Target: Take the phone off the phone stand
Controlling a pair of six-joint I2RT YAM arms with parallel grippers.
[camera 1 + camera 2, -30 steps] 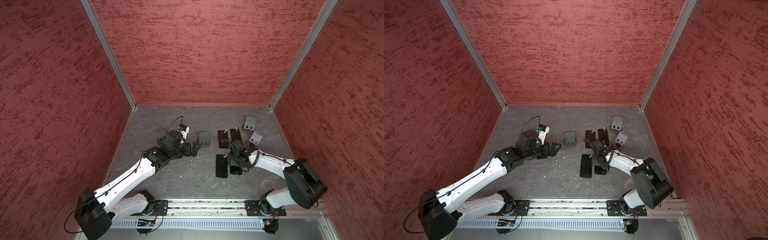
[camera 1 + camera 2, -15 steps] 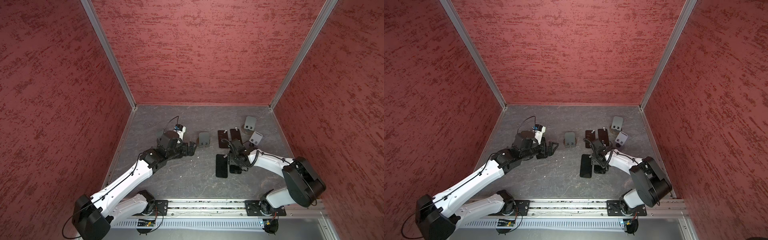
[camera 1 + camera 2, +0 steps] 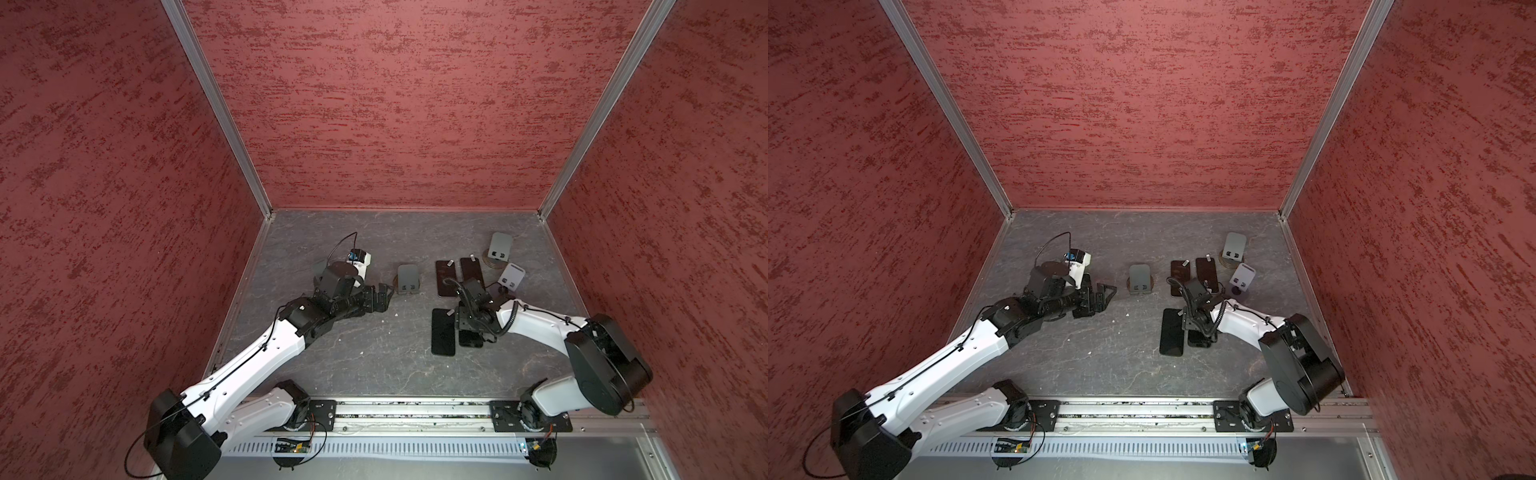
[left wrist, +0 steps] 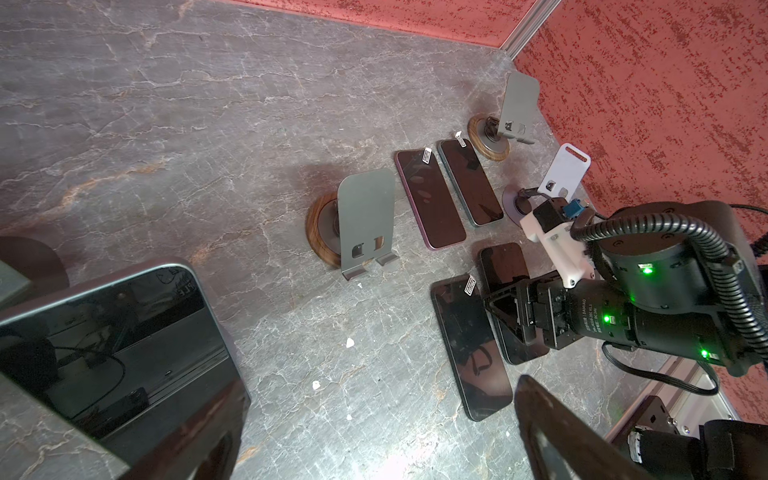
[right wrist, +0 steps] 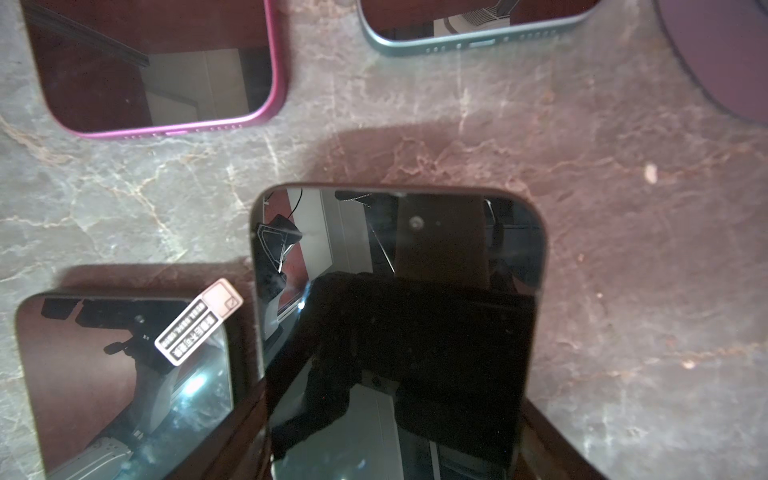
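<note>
Left gripper (image 4: 376, 386) is standing wide open and holding nothing. One finger (image 4: 199, 436) is overlapping the lower corner of the phone (image 4: 108, 340) in the left wrist view, but contact cannot be confirmed from that angle. This phone is leaning tilted on what appears to be its phone stand (image 4: 16, 286), right at the left gripper and well apart from the other handsets. It is showing a dark glossy screen, rounded corners and a slim grey-silver frame.

Right gripper (image 5: 395, 392) is straddling a black phone (image 5: 395, 257) lying flat on the table (image 4: 208, 124). Its fingers are flanking both long edges, but whether they are clamping cannot be told. A stickered phone (image 5: 124, 374) is lying just beside it. A purple-framed phone (image 4: 428, 199) and a blue-framed phone (image 4: 469, 183) are lying side by side nearby. An empty grey stand (image 4: 365, 216) is standing between the two grippers.
</note>
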